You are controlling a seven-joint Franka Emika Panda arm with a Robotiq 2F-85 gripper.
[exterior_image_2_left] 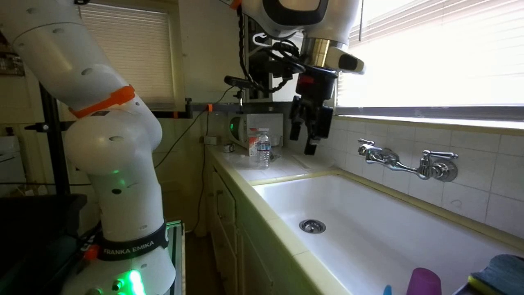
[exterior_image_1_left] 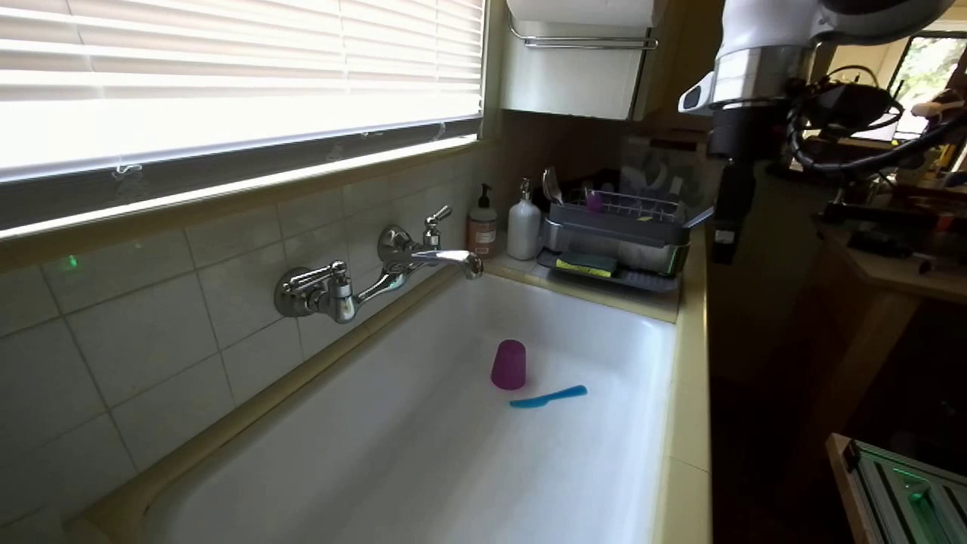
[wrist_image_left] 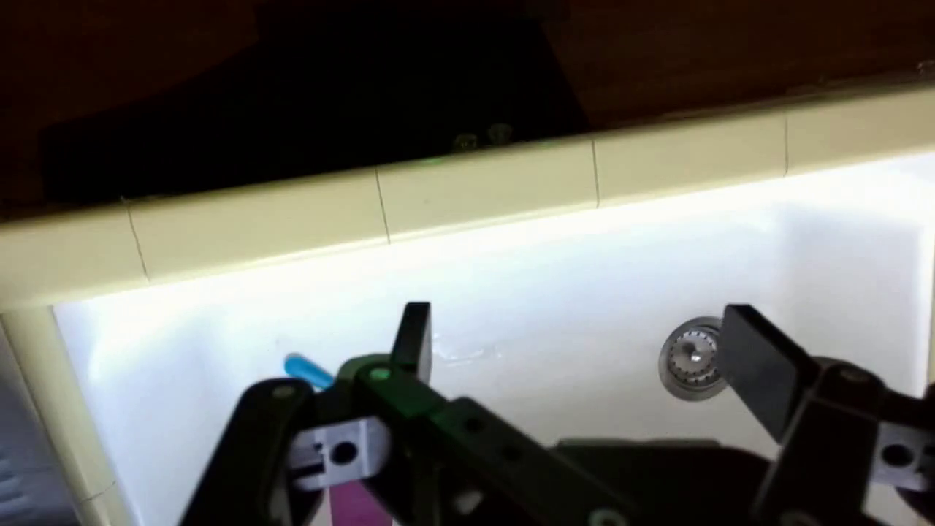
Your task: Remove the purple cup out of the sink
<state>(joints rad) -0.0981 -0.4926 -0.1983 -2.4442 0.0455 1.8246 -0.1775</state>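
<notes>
The purple cup (exterior_image_1_left: 509,366) is on the floor of the white sink (exterior_image_1_left: 363,468), towards the dish-rack end. Its narrower end is uppermost in both exterior views. It also shows at the bottom edge of an exterior view (exterior_image_2_left: 424,282), partly cut off. In the wrist view only a piece of the cup (wrist_image_left: 358,504) shows behind the gripper's left-hand linkage. My gripper (exterior_image_2_left: 303,141) points down, open and empty, high above the sink's rim level and apart from the cup. Its spread fingers (wrist_image_left: 577,308) show in the wrist view, with bare sink floor between them.
A blue knife-shaped utensil (exterior_image_1_left: 548,397) lies beside the cup. The faucet (exterior_image_1_left: 446,259) juts over the sink from the tiled wall. Soap bottles (exterior_image_1_left: 523,227) and a dish rack (exterior_image_1_left: 616,234) stand at one end. A water bottle (exterior_image_2_left: 264,149) stands at the opposite end.
</notes>
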